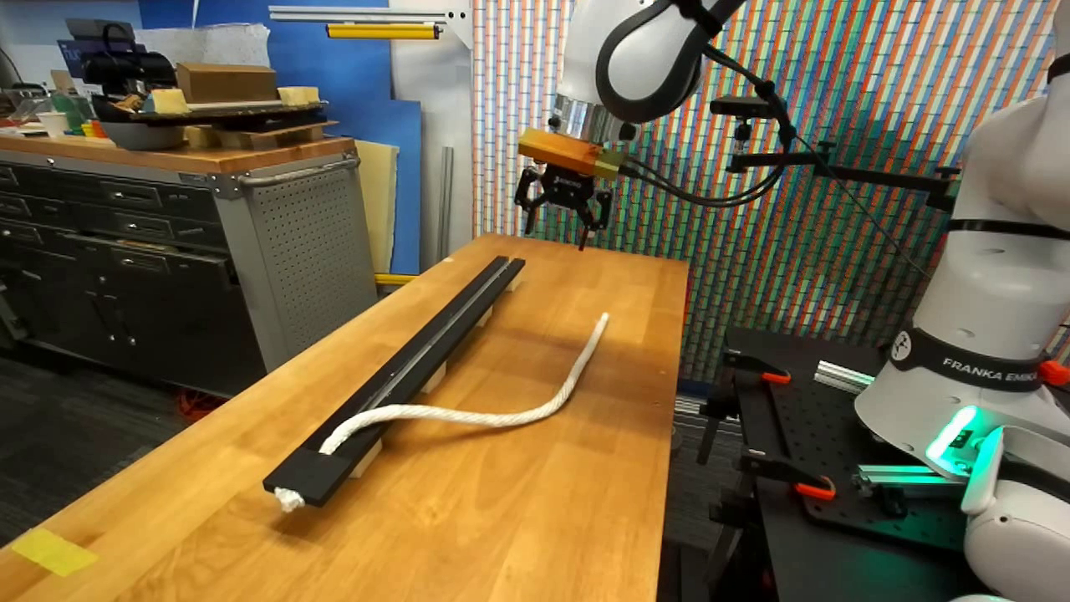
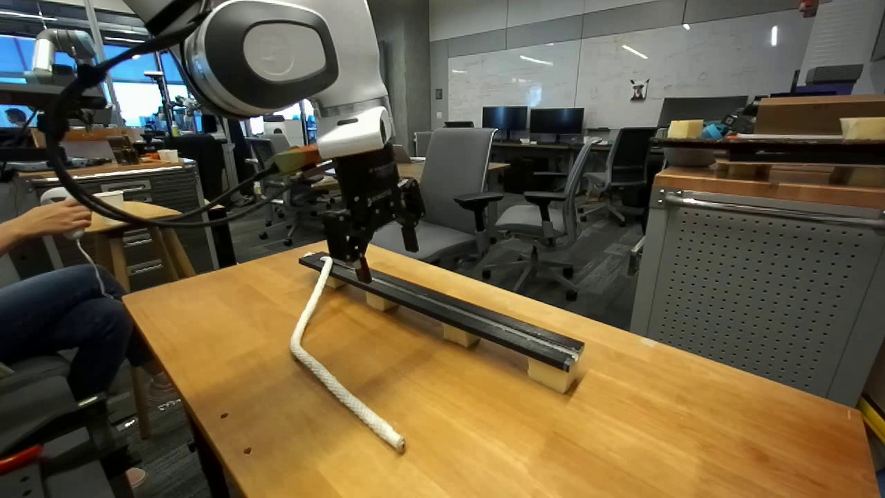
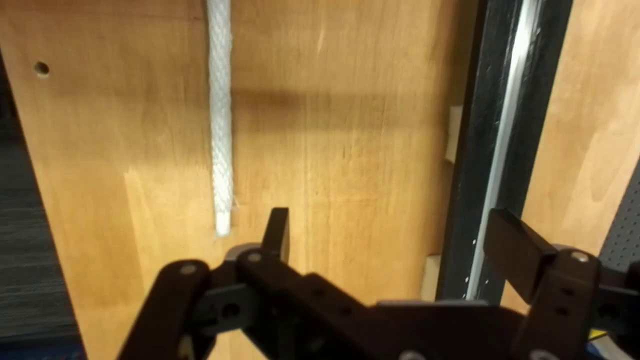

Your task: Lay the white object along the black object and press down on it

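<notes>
Wooden table (image 1: 518, 518) with yellow tape (image 1: 54, 552), perforated grey cabinet (image 1: 311, 238), grey office chairs (image 2: 453, 183), dark monitors (image 2: 556, 121), whiteboard (image 2: 515, 86)

In an exterior view, below and right of the claw (image 1: 556, 237), white capitals (image 1: 992, 371) reading “FRANKA EMIKA” stand on the black band (image 1: 970, 358) around the arm's base (image 1: 903, 410).

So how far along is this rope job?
Not done yet: the rope goes into the rail near one end.
In hand: nothing; the gripper is open over the table.
Remaining: most of the rope lies off the rail, to be laid along it and pressed.
</notes>
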`<state>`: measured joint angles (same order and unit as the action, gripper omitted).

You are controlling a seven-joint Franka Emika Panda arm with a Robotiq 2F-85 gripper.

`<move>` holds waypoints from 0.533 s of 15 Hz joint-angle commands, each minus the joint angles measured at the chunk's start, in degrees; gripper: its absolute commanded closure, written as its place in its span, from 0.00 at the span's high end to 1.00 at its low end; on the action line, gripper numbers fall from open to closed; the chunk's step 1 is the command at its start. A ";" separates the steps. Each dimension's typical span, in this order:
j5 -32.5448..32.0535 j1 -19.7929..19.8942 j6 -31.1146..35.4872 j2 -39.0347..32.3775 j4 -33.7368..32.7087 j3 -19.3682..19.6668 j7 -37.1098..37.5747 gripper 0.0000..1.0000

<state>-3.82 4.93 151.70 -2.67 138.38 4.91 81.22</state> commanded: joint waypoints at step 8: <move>-1.51 -1.28 -13.79 -1.51 -3.90 -0.63 2.79 1.00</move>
<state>-10.19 3.70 138.98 -2.96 136.31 4.44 88.89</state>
